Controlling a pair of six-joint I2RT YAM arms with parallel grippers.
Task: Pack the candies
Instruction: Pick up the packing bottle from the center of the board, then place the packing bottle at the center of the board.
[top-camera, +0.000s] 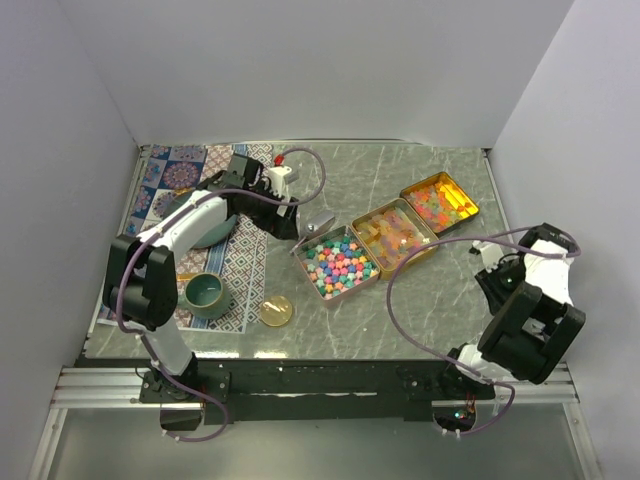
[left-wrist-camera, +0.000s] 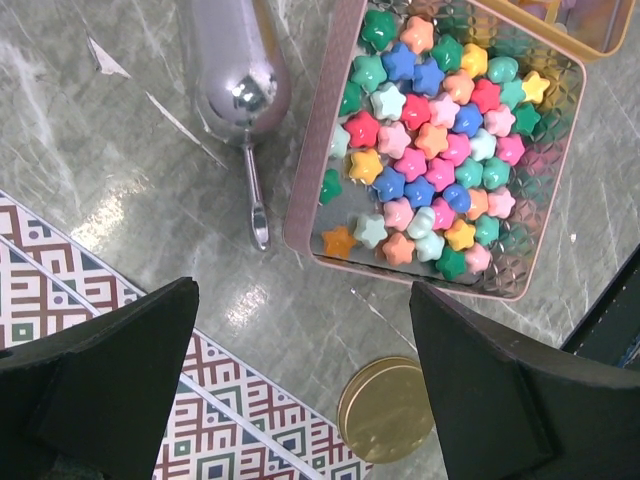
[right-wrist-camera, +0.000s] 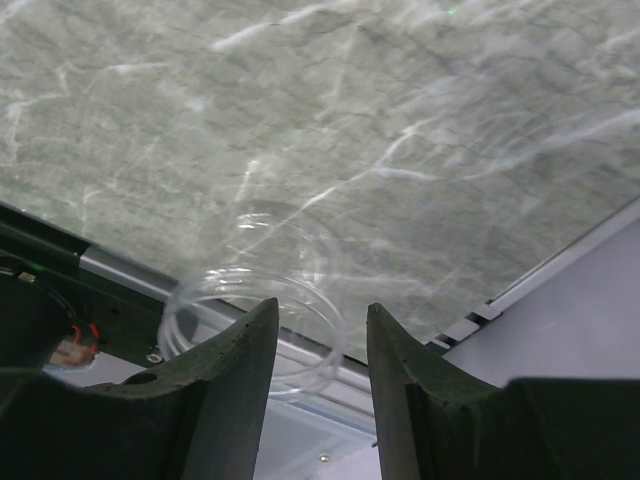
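The candies (left-wrist-camera: 435, 140) are pastel star pieces filling a pink square tin (top-camera: 338, 263). Orange-yellow gummy ones fill a second tin (top-camera: 395, 232), and a third gold tin (top-camera: 440, 200) holds more. My left gripper (left-wrist-camera: 303, 292) is open and empty, hovering over the marble just left of the star tin, and it also shows in the top view (top-camera: 289, 218). A silver scoop (left-wrist-camera: 235, 80) lies beside the tin. My right gripper (right-wrist-camera: 322, 312) is open near the table's right front edge. A clear round container (right-wrist-camera: 215, 295) shows behind its left finger; contact cannot be told.
A round gold lid (left-wrist-camera: 385, 410) lies on the marble near the patterned mat (left-wrist-camera: 60, 270). On the mat stand a teal cup (top-camera: 205, 293) and a teal dish (top-camera: 208, 228). Grey walls enclose the table on three sides. The right arm (top-camera: 530, 300) is folded by the right wall.
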